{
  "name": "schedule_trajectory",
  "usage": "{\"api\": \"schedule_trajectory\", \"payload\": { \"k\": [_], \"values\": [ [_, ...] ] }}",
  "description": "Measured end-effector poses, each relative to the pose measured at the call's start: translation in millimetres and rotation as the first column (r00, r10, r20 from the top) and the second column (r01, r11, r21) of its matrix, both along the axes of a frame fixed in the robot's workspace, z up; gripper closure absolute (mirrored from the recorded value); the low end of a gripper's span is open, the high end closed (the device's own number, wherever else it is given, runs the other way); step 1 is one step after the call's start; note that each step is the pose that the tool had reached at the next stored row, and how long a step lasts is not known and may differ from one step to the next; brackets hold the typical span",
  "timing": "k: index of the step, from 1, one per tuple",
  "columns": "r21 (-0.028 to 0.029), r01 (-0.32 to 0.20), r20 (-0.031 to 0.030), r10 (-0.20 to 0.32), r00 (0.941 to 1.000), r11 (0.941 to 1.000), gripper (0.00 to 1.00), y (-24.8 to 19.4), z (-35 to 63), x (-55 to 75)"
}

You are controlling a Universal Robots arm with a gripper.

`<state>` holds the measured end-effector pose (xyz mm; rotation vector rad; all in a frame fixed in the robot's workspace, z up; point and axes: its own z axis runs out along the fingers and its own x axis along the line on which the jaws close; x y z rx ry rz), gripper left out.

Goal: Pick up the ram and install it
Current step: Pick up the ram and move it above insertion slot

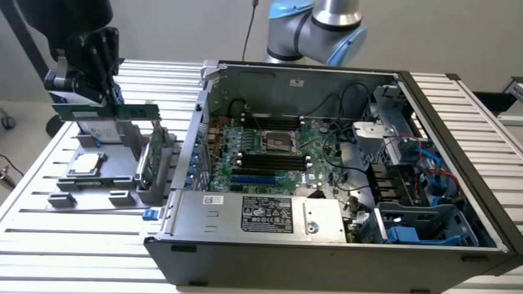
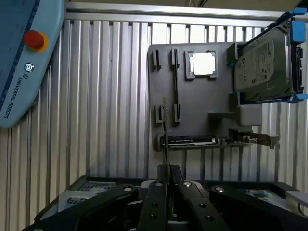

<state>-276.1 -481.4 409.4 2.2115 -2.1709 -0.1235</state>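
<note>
Ram (image 1: pixel 131 111) first: in the exterior view you see it lying level, pinched near its middle by the hand (image 1: pixel 105 99), above the grey holder (image 1: pixel 90 144) on the slatted worktop (image 1: pixel 82 245). That puts it at about ten o'clock from the open computer case (image 1: pixel 327 242), well apart from the motherboard (image 1: pixel 270 144) and its black memory slots (image 1: pixel 270 161). A processor (image 1: pixel 86 163) lies in the holder at seven o'clock from the ram. A green expansion card (image 1: pixel 154 153) stands on edge at five o'clock from it.

In the wrist view you look at the ram (image 2: pixel 165 134) edge-on, a thin dark line running out from the hand (image 2: pixel 167 172), whose fingers (image 2: pixel 155 197) press on both its faces. Beyond it sit the holder (image 2: pixel 202 101), the processor (image 2: pixel 203 63), a hard drive (image 2: pixel 262 65) with blue rails and the expansion card (image 2: pixel 192 141). A teach pendant (image 2: pixel 19 62) with a red button lies well apart from the holder.
</note>
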Motion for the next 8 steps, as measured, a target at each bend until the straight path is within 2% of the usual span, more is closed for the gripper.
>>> {"api": "schedule_trajectory", "payload": {
  "k": [3,8],
  "values": [
    [0.0033,0.000,-0.0011,0.000,1.0000,1.0000,0.86,0.0,5.0,13.4],
    [0.0111,0.000,-0.0013,0.000,1.0000,0.9999,0.86,0.8,5.4,36.2]
  ]
}}
